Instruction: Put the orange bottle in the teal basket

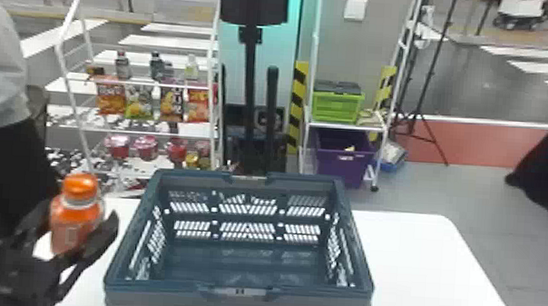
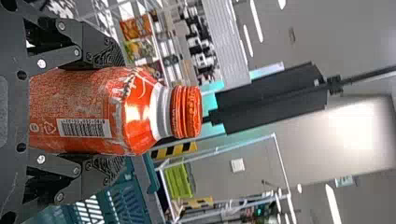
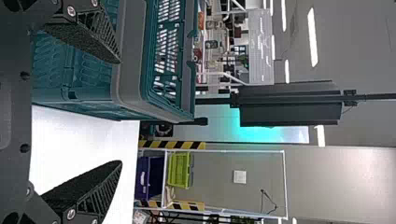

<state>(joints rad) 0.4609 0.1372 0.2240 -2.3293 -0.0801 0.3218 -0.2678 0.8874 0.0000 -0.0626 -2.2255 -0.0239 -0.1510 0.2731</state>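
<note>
Clasping the orange bottle [image 2: 135,112] by its sides, my left hand [image 1: 78,227] hangs beside the teal basket [image 1: 151,288]. My right hand [image 3: 120,112] gapes wide.

1. The orange bottle [image 2: 93,105] looks like smooth, shiny plastic.
2. Its cap [image 2: 187,112] looks like ridged plastic.
3. The teal basket [image 1: 164,297] looks like hard, dull plastic.
4. The table [image 1: 416,263] looks smooth.

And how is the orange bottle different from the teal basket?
The bottle is small, orange and closed with a cap; the basket is much bigger, teal and open on top. The bottle has smooth sides, while the basket's sides have slots. The bottle is held in the left gripper, but the basket sits on the white table.
</note>
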